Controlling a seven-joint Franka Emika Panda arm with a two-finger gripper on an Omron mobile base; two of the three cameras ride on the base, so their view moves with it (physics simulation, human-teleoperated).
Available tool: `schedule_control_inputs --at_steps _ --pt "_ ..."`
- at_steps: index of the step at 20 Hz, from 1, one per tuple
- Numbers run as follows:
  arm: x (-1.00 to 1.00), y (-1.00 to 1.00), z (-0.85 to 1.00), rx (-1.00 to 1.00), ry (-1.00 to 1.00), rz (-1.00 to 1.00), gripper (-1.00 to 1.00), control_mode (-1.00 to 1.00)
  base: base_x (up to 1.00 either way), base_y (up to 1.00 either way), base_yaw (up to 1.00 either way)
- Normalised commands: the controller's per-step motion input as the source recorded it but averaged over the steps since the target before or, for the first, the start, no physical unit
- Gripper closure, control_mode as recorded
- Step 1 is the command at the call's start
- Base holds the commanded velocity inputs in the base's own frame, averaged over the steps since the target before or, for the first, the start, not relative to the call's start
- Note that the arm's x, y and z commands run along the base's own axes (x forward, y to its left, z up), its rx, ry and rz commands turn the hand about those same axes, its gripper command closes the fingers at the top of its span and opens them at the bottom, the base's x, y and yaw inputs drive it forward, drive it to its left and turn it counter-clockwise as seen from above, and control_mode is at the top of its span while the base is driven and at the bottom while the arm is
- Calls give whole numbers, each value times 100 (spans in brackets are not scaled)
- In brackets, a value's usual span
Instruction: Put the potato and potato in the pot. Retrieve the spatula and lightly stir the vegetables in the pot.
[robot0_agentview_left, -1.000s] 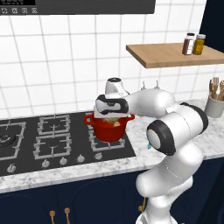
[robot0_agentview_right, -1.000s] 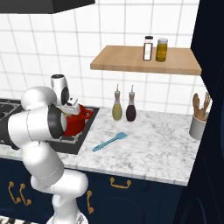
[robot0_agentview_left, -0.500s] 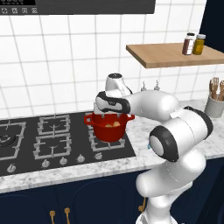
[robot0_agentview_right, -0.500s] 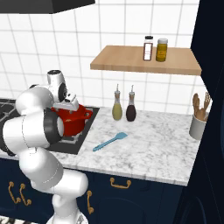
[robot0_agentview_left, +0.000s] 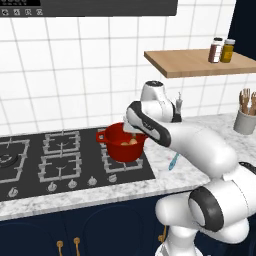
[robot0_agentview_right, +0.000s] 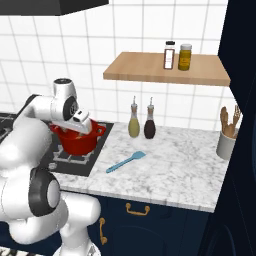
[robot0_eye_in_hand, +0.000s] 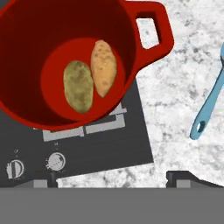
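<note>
The red pot (robot0_eye_in_hand: 26, 30) stands on the right front burner, seen also in the left base view (robot0_agentview_left: 120, 148) and the right base view (robot0_agentview_right: 80, 142). Two potatoes lie side by side on its bottom, a greenish-brown one (robot0_eye_in_hand: 78, 86) and an orange-tan one (robot0_eye_in_hand: 104, 68). My gripper (robot0_eye_in_hand: 111, 180) hovers above the pot's near edge, open and holding nothing; it also appears from the left (robot0_agentview_left: 131, 128) and from the right (robot0_agentview_right: 81, 126). The light-blue spatula (robot0_eye_in_hand: 209, 107) lies on the marble counter to the pot's right (robot0_agentview_right: 125, 162), its tip peeking past my arm (robot0_agentview_left: 173, 161).
Two bottles, one olive-yellow and one dark, stand by the wall behind the spatula. A grey cup of wooden utensils (robot0_agentview_right: 227, 140) sits at the far right. A wooden shelf (robot0_agentview_right: 165, 70) with two jars hangs above the counter. Stove knobs (robot0_eye_in_hand: 56, 162) line the hob's front.
The jaws have spread wider over the pot. The arm's elbow has swung out and lower while the hand stayed above the pot.
</note>
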Motion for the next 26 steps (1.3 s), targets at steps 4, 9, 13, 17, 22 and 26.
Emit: schedule_control_inputs --at_steps 4,9,13,17,22,26 --pt "-53 -65 -20 4 18 -18 -100 -100 0 0 0" --pt "0 -87 -22 5 37 -11 -100 -100 0 0 0" --pt "17 -61 -81 0 26 -6 -100 -100 0 0 0" --pt "29 -41 -84 0 10 -3 -100 -100 0 0 0" --pt "29 -27 -53 0 8 -6 -100 -100 0 0 0" --pt "57 -6 -53 -6 2 -6 -100 -100 0 0 0"
